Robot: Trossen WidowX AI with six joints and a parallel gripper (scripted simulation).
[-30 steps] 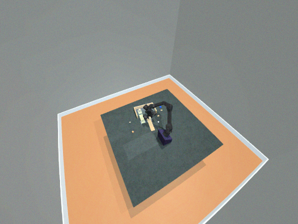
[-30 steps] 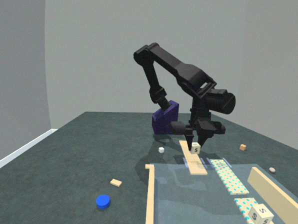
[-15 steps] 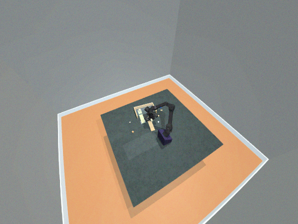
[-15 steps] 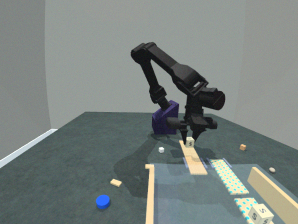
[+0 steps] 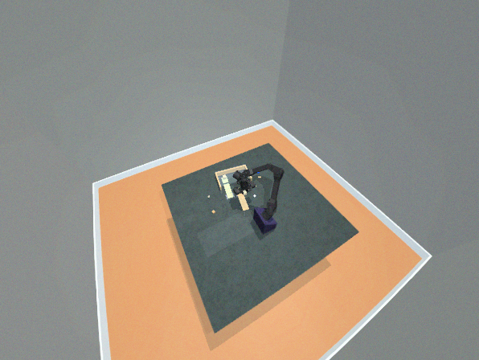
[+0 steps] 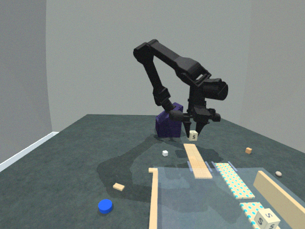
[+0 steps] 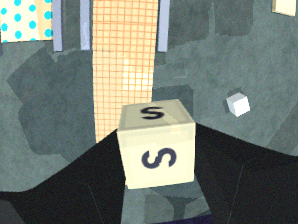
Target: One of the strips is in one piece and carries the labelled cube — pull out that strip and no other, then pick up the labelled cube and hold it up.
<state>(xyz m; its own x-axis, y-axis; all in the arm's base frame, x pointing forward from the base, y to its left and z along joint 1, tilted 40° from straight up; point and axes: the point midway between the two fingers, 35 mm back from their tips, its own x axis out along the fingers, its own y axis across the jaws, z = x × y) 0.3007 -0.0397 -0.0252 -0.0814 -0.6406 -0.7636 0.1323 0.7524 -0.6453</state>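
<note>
My gripper (image 6: 193, 135) (image 7: 153, 132) is shut on a cream cube (image 6: 193, 135) (image 7: 156, 159) marked S and holds it in the air above the table. The grid-patterned strip (image 6: 197, 159) (image 7: 123, 60) (image 5: 243, 202) is in one piece and lies between low rails, partly out past the near edge of the glassy panel, with nothing on it. The dotted strip (image 6: 231, 179) (image 7: 26, 20) lies beside it. Past a gap is a separate dotted piece (image 6: 248, 208), and a second cube (image 6: 266, 219) marked S sits on it.
Wooden walls (image 6: 153, 199) (image 6: 279, 194) flank the glassy panel (image 6: 184, 202). A white cube (image 6: 165, 153) (image 7: 238, 104), a wooden block (image 6: 118, 186), a blue disc (image 6: 105, 206), an orange cube (image 6: 248, 150) and a pale pebble (image 6: 278, 174) lie around it. The purple base (image 6: 169, 125) (image 5: 264, 221) stands behind the gripper in the exterior view.
</note>
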